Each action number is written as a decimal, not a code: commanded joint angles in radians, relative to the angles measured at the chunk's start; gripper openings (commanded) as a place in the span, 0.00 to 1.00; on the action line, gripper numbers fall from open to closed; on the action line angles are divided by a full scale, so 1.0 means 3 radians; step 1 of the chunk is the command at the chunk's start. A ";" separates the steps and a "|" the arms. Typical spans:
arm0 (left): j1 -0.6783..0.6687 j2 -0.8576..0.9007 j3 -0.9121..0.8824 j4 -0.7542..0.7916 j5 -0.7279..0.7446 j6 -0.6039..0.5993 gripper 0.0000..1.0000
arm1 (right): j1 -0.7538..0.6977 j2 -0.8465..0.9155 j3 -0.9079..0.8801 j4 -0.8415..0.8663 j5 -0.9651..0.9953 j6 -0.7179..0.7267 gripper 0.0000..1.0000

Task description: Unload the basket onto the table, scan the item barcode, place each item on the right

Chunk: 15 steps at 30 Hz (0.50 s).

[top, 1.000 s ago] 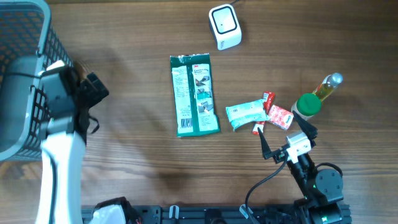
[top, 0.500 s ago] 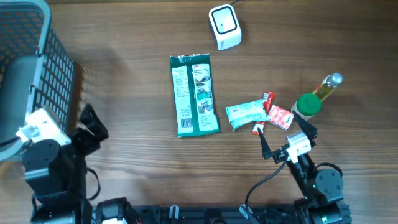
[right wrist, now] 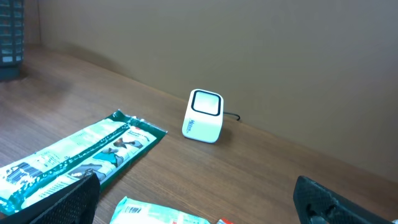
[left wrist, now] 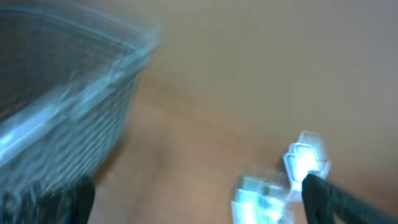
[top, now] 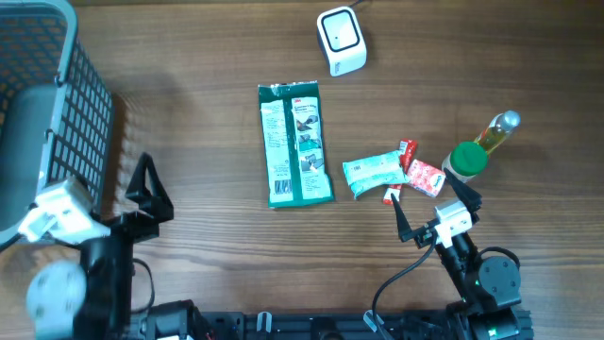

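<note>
A white barcode scanner [top: 341, 40] stands at the back of the table, its window up; the right wrist view shows the scanner [right wrist: 203, 116] too. A long green packet [top: 295, 144] lies mid-table. To its right lie a small mint-and-white packet [top: 374, 173] and red sachets [top: 423, 177]. My right gripper [top: 432, 210] stands open just in front of the sachets, holding nothing; its fingers [right wrist: 68, 200] frame the sachets. My left gripper [top: 137, 200] is open and empty at the front left beside the basket [top: 66, 104]. The left wrist view is motion-blurred.
A green-capped bottle [top: 465, 159] and a yellow oil bottle [top: 497, 130] stand at the right, close to my right gripper. The grey wire basket [left wrist: 62, 124] fills the left edge. Bare wood lies between the basket and the green packet.
My left arm has swung away from the basket's side toward the table's front edge, still open and empty. The right arm and the items have not moved.
</note>
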 commanded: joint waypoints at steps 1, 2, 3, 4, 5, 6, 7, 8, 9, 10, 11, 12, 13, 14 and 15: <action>-0.0053 -0.0292 -0.0300 0.1002 0.0703 0.0019 1.00 | -0.0014 -0.0027 -0.0004 0.0019 -0.0055 0.0015 1.00; -0.0053 -0.0376 -0.0446 0.1422 0.0777 0.0018 1.00 | -0.0014 -0.0027 -0.0004 0.0019 -0.0055 0.0014 1.00; -0.0053 -0.0470 -0.0599 0.1780 0.0811 0.0018 1.00 | -0.0014 -0.0027 -0.0004 0.0019 -0.0055 0.0015 1.00; -0.0053 -0.0557 -0.0720 0.2014 0.0809 0.0018 1.00 | -0.0014 -0.0027 -0.0004 0.0019 -0.0055 0.0015 1.00; -0.0053 -0.0631 -0.0823 0.2145 0.0807 0.0019 1.00 | -0.0014 -0.0027 -0.0004 0.0019 -0.0055 0.0015 1.00; -0.0053 -0.0750 -0.0969 0.2249 0.0772 0.0019 1.00 | -0.0014 -0.0027 -0.0004 0.0019 -0.0055 0.0015 1.00; -0.0053 -0.0904 -0.1146 0.2318 0.0768 0.0019 1.00 | -0.0014 -0.0027 -0.0004 0.0019 -0.0055 0.0014 1.00; -0.0053 -0.0984 -0.1232 0.2327 0.0768 0.0019 1.00 | -0.0014 -0.0027 -0.0004 0.0018 -0.0055 0.0015 1.00; -0.0053 -0.1141 -0.1406 0.2342 0.0769 0.0019 1.00 | -0.0014 -0.0027 -0.0004 0.0019 -0.0053 0.0014 1.00; -0.0053 -0.1218 -0.1506 0.2380 0.0769 0.0019 1.00 | -0.0014 -0.0027 -0.0004 0.0019 -0.0055 0.0017 1.00; -0.0056 -0.1287 -0.1649 0.2511 0.0772 0.0018 1.00 | -0.0014 -0.0027 -0.0004 0.0019 -0.0055 0.0015 1.00; -0.0069 -0.1287 -0.1727 0.2578 0.0771 -0.0013 1.00 | -0.0014 -0.0027 -0.0004 0.0019 -0.0055 0.0015 1.00; -0.0086 -0.1287 -0.1773 0.2576 0.0771 -0.0051 1.00 | -0.0014 -0.0027 -0.0004 0.0019 -0.0053 0.0015 1.00; -0.0104 -0.1287 -0.1816 0.2579 0.0774 -0.0064 1.00 | -0.0014 -0.0027 -0.0004 0.0019 -0.0055 0.0015 1.00; -0.0142 -0.1287 -0.1871 0.2579 0.0773 -0.0075 1.00 | -0.0014 -0.0027 -0.0004 0.0019 -0.0055 0.0015 1.00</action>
